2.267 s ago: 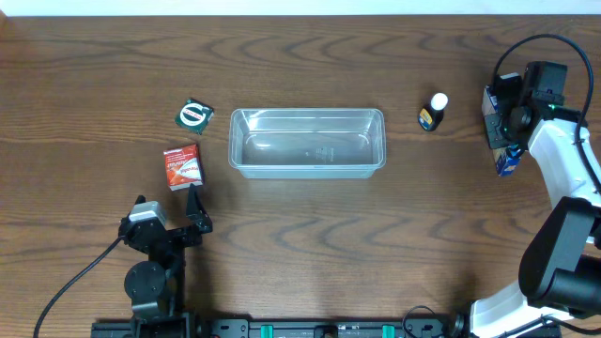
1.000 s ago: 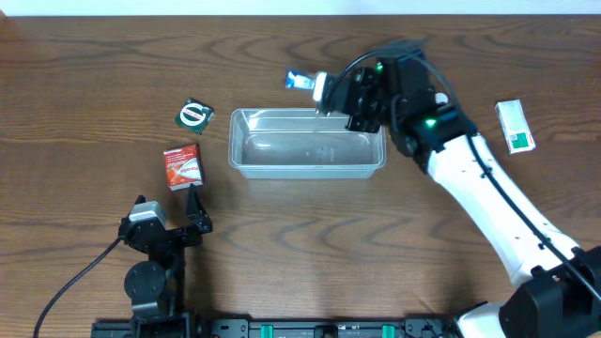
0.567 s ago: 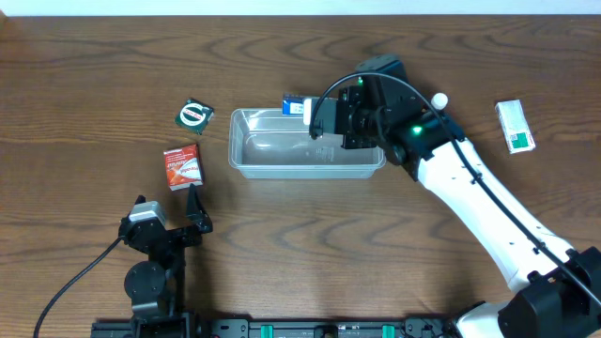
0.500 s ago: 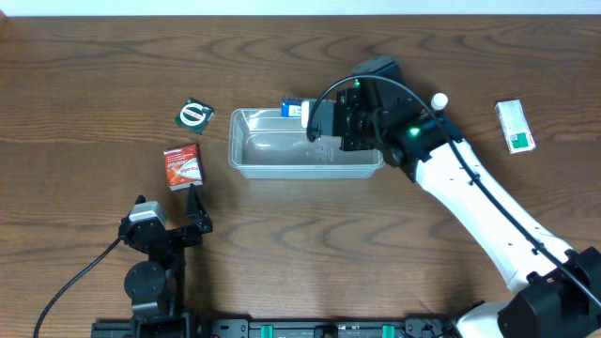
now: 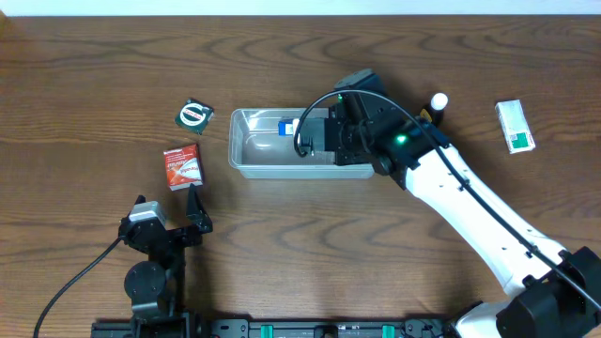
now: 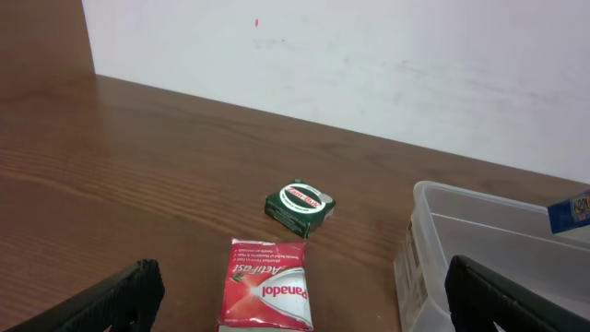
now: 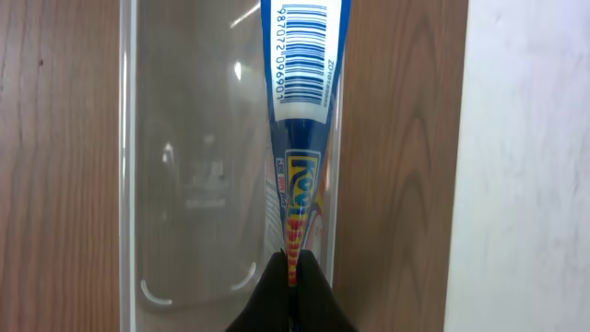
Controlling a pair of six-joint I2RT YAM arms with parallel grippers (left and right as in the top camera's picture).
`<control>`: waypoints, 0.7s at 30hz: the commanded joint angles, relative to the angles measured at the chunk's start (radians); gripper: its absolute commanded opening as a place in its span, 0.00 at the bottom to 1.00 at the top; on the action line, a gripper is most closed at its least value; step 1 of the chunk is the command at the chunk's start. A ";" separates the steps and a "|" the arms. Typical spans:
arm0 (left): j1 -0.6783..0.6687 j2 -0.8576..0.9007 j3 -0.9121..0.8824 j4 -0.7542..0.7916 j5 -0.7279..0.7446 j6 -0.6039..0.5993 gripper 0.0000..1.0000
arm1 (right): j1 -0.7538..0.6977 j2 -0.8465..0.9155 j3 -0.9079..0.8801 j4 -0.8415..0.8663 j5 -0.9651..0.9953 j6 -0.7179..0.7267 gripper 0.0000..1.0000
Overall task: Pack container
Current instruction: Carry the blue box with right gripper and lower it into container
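Observation:
The clear plastic container (image 5: 254,161) lies at the table's middle. My right gripper (image 5: 313,134) is shut on a thin blue packet (image 5: 289,127) and holds it over the tub's far side, inside the rim. In the right wrist view the packet (image 7: 300,92) hangs edge-on from the shut gripper (image 7: 293,267) above the container (image 7: 184,184). My left gripper (image 5: 169,208) is open and empty, near a red Panadol box (image 5: 182,167). The left wrist view shows that box (image 6: 267,295) between the open fingers (image 6: 111,300), with the container (image 6: 461,249) to the right.
A small dark green box with a round label (image 5: 194,115) lies left of the container, also in the left wrist view (image 6: 300,206). A small bottle with a white cap (image 5: 437,103) stands right of the tub. A white and green box (image 5: 515,125) lies at the far right.
My right arm has carried the blue packet from the far right edge across to the container and brought it from behind the far rim over the tub. The left arm has not moved.

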 commanded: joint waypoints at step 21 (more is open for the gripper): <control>0.005 -0.005 -0.016 -0.037 0.006 0.017 0.98 | -0.073 0.198 0.011 0.057 0.008 0.018 0.01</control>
